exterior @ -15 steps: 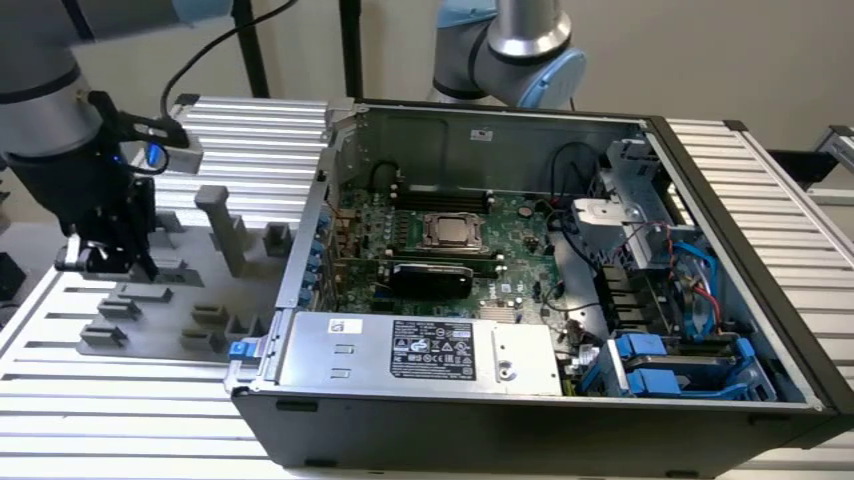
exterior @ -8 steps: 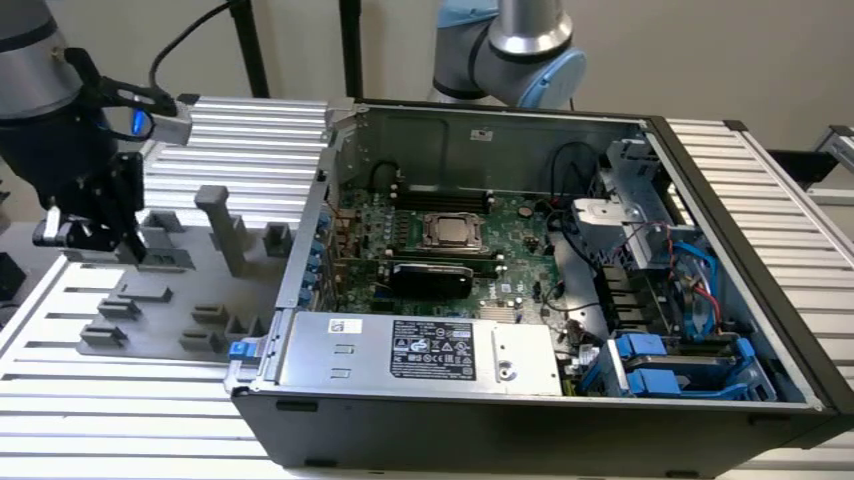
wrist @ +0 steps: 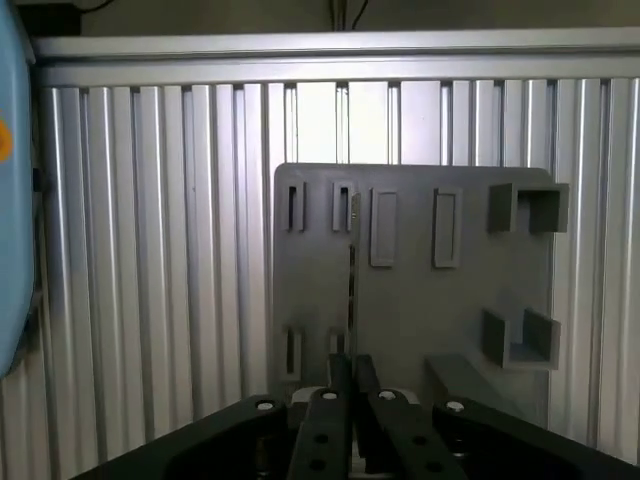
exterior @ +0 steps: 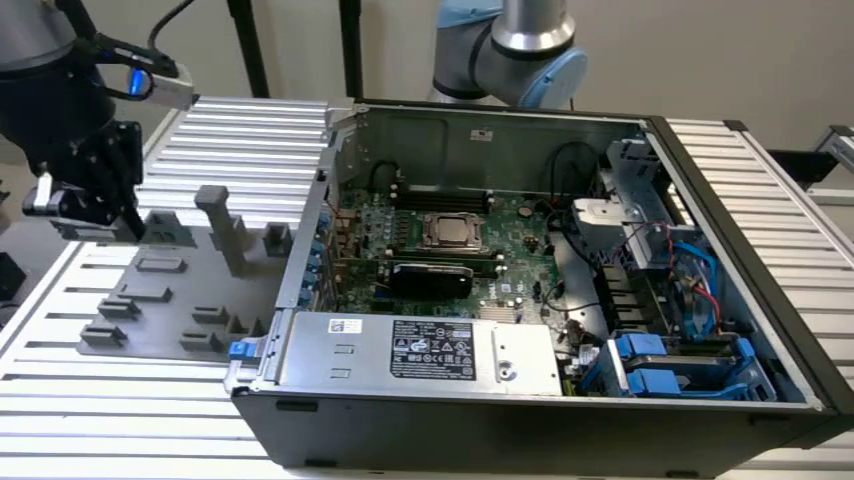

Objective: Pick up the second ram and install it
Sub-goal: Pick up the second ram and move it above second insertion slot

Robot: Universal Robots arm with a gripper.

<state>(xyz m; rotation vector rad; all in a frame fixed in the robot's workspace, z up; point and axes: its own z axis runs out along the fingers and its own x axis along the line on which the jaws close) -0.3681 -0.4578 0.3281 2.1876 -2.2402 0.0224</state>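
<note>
1. Hanging over the gray holder tray (exterior: 147,300) on the table (exterior: 80,430), at the exterior view's left, is the gripper (exterior: 91,215).
2. From the wrist cam, it's clamped on the second ram (wrist: 352,270), which shows edge-on as a thin line between the fingers (wrist: 325,420).
3. The open PC case (exterior: 534,420) sits just beside the tray, on the exterior view's right.

Ribbed table (wrist: 150,260) — bright bare metal; grey tray (wrist: 420,300) — matt smooth plastic; hand (wrist: 352,378) matt black
</note>
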